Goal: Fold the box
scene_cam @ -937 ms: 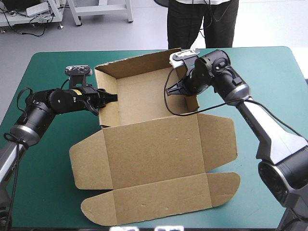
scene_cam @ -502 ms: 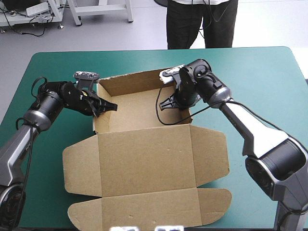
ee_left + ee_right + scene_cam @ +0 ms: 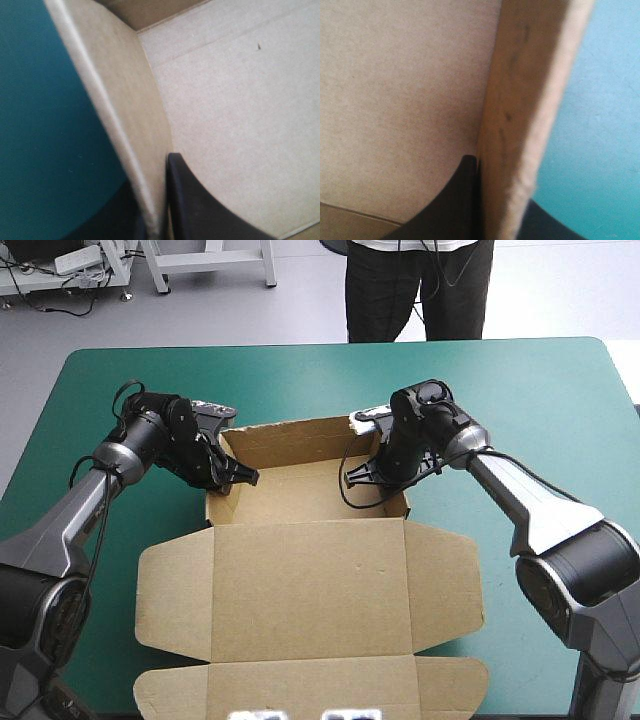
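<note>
Pinching opposite walls of the box (image 3: pixel 310 570), left tool (image 3: pixel 240 477) and right tool (image 3: pixel 358 473).

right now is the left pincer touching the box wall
Touching. The left wrist view shows the left pincer shut on the box, its side wall pinched between the black fingers, one on each face.

A: Where does the box (image 3: pixel 310 580) lie?
B: In the middle of the table (image 3: pixel 560 390), its tray toward the far edge, its lid flat toward the near edge.
A: And the arms?
B: The left gripper (image 3: pixel 243 478) straddles the tray's left wall, the right gripper (image 3: pixel 358 472) its right wall: 1 finger inside, 1 outside.
</note>
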Action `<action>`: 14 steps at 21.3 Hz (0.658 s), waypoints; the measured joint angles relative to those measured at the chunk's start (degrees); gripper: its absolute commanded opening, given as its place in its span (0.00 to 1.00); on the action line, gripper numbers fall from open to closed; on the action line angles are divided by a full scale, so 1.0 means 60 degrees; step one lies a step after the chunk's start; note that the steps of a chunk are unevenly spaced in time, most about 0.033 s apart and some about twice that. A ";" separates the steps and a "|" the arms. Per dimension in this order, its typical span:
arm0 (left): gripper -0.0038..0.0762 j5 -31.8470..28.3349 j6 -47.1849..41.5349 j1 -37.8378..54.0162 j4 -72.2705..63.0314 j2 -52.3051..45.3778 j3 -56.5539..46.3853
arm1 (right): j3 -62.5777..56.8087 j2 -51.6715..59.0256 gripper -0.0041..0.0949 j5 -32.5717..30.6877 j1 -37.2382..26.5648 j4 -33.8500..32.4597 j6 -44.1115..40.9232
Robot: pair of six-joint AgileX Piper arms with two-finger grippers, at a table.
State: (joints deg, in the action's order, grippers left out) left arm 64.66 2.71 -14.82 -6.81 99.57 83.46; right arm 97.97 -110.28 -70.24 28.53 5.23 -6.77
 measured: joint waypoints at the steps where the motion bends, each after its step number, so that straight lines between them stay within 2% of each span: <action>1: 0.06 0.0104 -0.0008 -0.0017 -0.0080 0.0204 0.0067 | -0.0109 -0.0018 0.02 0.0012 -0.0068 0.0062 0.0031; 7: 0.06 0.0417 0.0001 -0.0235 0.0014 0.0573 0.0249 | -0.0211 -0.0325 0.02 0.0107 -0.0139 0.0082 0.0121; 9: 0.06 0.0415 0.0001 -0.0265 0.0076 0.0579 0.0259 | -0.0211 -0.0333 0.07 0.0116 -0.0139 0.0082 0.0145; 11: 0.06 0.0406 0.0001 -0.0265 0.0076 0.0591 0.0259 | -0.0211 -0.0334 0.21 0.0125 -0.0139 0.0082 0.0244; 12: 0.07 0.0406 0.0001 -0.0265 0.0085 0.0591 0.0267 | -0.0211 -0.0334 0.32 0.0115 -0.0139 0.0082 0.0340; 14: 0.10 0.0333 -0.0032 -0.0265 0.0153 0.0619 0.0277 | -0.0211 -0.0347 0.44 0.0037 -0.0139 0.0270 0.0584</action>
State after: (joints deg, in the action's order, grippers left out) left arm 66.66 2.51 -16.41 -5.89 103.28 85.12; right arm 96.70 -112.36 -70.02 27.69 6.85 -3.26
